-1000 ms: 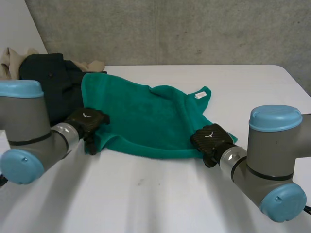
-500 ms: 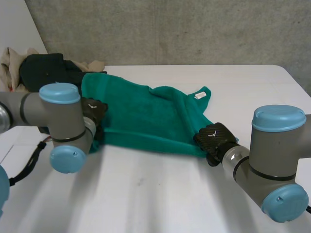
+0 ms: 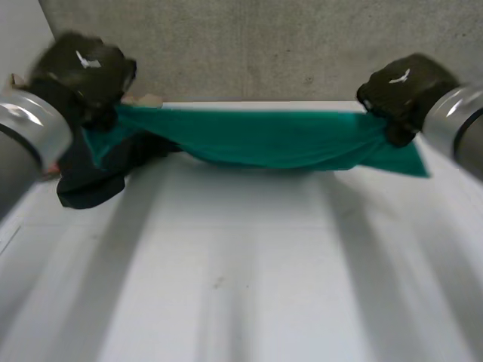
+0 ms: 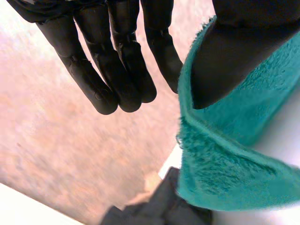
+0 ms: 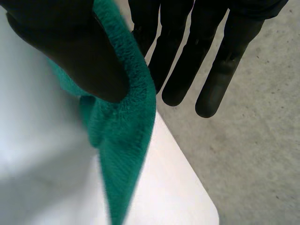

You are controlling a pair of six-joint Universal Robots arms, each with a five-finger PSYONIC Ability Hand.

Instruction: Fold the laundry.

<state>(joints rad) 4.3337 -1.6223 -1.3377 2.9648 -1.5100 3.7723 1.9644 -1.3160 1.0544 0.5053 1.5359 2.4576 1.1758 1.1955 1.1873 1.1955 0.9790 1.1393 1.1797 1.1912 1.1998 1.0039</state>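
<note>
So, mid-fold update. My left hand (image 3: 83,64) and right hand (image 3: 404,87) are both up off the table (image 3: 241,271), each pinching one end of the green towel (image 3: 264,139) between thumb and straight fingers (image 4: 119,70). The towel runs between my hands as a band with a slight sag in the middle, and a loose corner hangs just below my right hand.

To do this step well, I reckon both hands should stay level and the same way apart, so the sag doesn't grow. Then bring the hanging edge down onto the table first and lay the rest flat over it. The pinches are right on the hem, so they need to be firm.

It's thick terry cloth, fuzzy loops with a rolled hem. That's soft and grippy, but heavy enough to droop and drag. Just below my left hand there's a dark garment (image 3: 90,177), smooth and limp, bunched against the towel's end. I can't tell if it's caught on the towel, so I'd watch for that.
</note>
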